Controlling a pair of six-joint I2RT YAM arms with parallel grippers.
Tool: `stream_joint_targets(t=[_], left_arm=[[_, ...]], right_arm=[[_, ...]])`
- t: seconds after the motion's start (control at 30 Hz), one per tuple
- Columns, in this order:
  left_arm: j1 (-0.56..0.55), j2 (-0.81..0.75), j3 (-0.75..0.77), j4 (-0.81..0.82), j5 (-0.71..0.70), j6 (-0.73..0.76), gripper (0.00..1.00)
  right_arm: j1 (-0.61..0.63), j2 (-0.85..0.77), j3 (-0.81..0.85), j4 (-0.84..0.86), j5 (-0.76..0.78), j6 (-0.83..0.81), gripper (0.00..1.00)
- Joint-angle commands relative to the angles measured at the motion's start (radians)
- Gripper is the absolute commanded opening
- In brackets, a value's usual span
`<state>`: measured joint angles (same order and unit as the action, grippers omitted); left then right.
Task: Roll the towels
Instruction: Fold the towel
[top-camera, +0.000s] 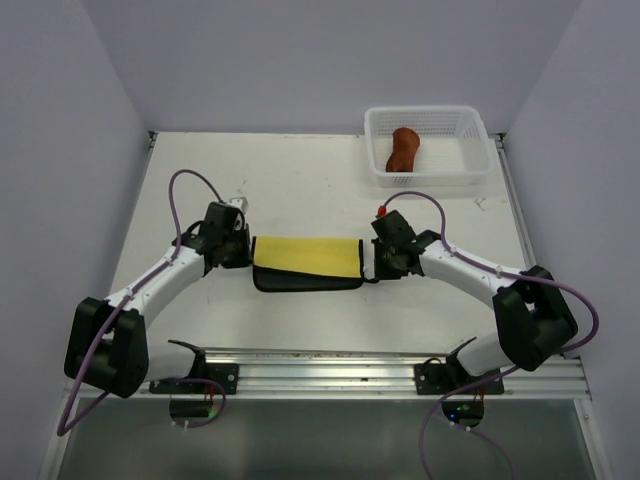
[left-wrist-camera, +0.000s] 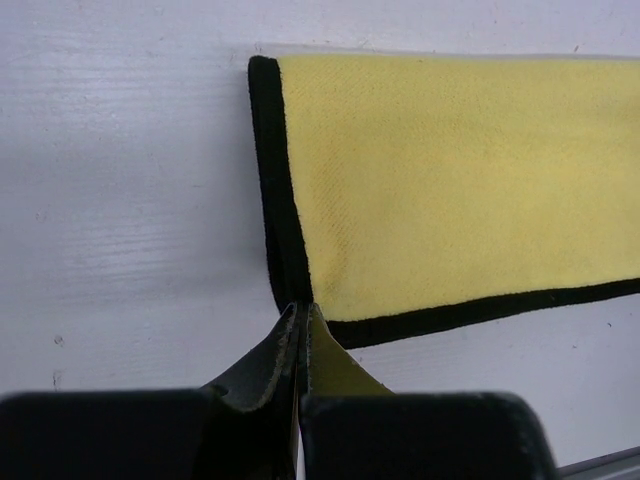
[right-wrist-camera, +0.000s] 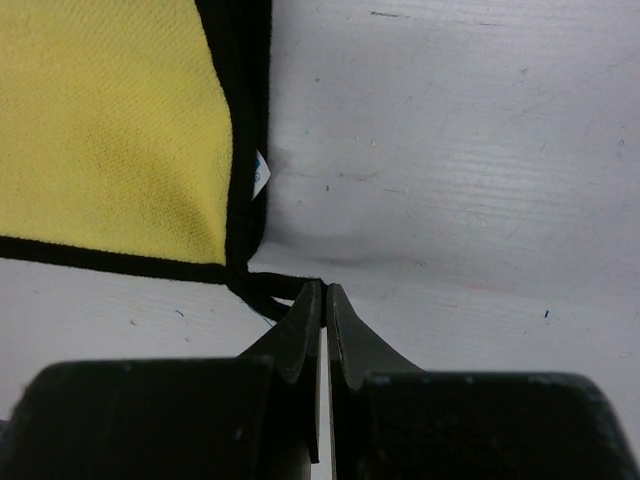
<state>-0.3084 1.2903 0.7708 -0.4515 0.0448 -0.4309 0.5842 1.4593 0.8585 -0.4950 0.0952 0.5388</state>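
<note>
The yellow towel (top-camera: 305, 258) with dark edging lies folded into a flat band between my two grippers at mid-table. My left gripper (top-camera: 245, 250) is at its left end, shut on the near corner of the towel (left-wrist-camera: 450, 180), with the cloth pinched between the fingertips (left-wrist-camera: 302, 310). At the right end, my right gripper (top-camera: 378, 258) is shut on the black edging loop at the corner of the towel (right-wrist-camera: 110, 130). The rust-brown towel (top-camera: 403, 148) lies bunched in a roll inside the white basket (top-camera: 428, 178).
The white mesh basket stands at the back right of the table. A metal rail (top-camera: 330, 362) runs along the near edge between the arm bases. White walls close in the left, right and back sides.
</note>
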Motion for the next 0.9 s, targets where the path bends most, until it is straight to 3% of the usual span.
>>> stream_joint_targets(t=[0.0,0.4,0.87], left_arm=[[-0.003,-0.037,0.005,0.000,-0.020,-0.034,0.00],[-0.011,-0.088,-0.088,0.048,0.007,-0.104,0.00],[-0.052,-0.037,-0.120,0.060,-0.011,-0.115,0.00]], right_arm=[[0.003,-0.024,0.002,-0.007,0.038,0.018,0.00],[0.003,-0.019,-0.001,0.004,0.047,0.027,0.00],[0.003,0.007,-0.007,0.055,-0.015,0.016,0.00]])
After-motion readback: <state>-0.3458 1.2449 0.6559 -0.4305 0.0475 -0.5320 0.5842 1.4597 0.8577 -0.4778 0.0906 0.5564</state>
